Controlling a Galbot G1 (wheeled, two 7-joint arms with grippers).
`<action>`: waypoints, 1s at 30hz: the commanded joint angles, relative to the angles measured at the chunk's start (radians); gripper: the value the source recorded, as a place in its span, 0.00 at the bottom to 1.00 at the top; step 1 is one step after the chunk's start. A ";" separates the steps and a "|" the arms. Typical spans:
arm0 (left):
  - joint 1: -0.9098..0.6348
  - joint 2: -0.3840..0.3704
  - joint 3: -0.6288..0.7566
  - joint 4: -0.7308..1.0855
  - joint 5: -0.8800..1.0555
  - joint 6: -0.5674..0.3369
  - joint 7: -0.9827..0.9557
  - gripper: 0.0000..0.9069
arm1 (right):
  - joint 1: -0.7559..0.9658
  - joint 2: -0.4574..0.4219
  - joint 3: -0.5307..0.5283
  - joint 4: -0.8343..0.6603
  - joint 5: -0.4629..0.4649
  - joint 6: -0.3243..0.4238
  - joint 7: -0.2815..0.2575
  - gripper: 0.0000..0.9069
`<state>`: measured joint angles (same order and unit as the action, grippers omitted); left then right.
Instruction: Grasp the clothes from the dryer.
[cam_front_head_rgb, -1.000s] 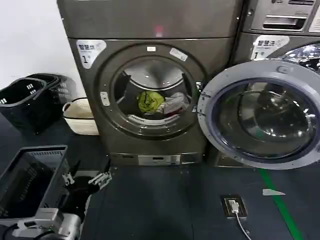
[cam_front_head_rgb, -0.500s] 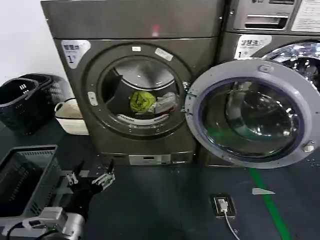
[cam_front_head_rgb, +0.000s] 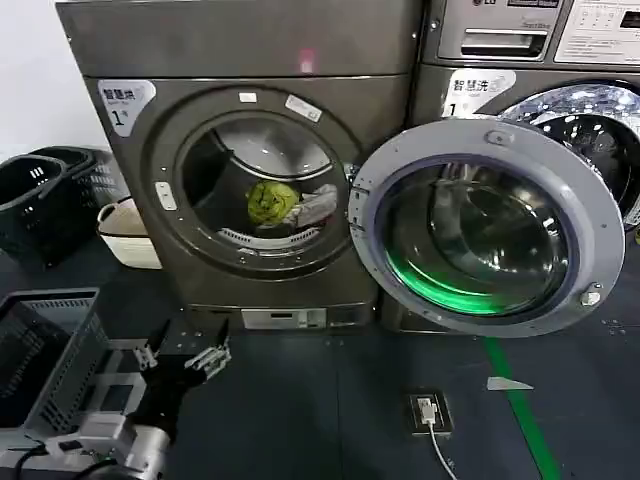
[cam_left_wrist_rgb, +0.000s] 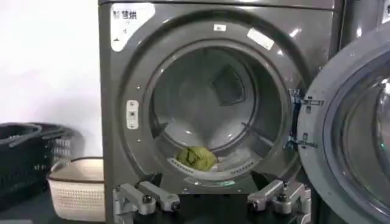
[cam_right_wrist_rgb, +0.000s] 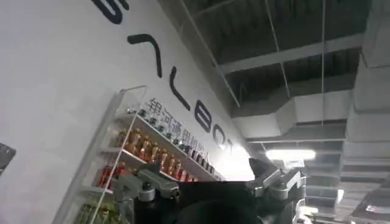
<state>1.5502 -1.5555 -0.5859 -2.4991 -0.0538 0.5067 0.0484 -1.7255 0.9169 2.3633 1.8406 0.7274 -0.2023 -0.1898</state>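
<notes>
The clothes (cam_front_head_rgb: 283, 205) are seen low inside the drum of the dryer (cam_front_head_rgb: 250, 160), just behind the open doorway, well beyond and above the fingers of the left gripper (cam_front_head_rgb: 183, 353). These fingers are spread wide and nothing is held between them. In the left wrist view the green bundle (cam_left_wrist_rgb: 195, 157) lies ahead, between the two fingers and higher. The right gripper (cam_right_wrist_rgb: 210, 185) is pointed up at the ceiling, also spread and empty, so the left arm is judged the nearer one.
</notes>
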 joint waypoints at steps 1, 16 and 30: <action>-0.003 -0.001 0.002 0.000 -0.001 0.000 0.002 1.00 | 0.000 0.003 0.001 -0.009 0.020 0.044 -0.020 1.00; -0.020 0.007 0.003 0.017 -0.001 -0.001 0.004 1.00 | -0.001 0.010 0.005 -0.009 0.018 0.057 -0.017 1.00; -0.016 0.005 0.000 0.010 -0.001 -0.001 0.005 1.00 | 0.001 0.007 0.002 -0.007 0.017 0.055 -0.018 1.00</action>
<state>1.5337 -1.5507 -0.5850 -2.4886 -0.0542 0.5057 0.0531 -1.7244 0.9251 2.3646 1.8338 0.7441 -0.1482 -0.2074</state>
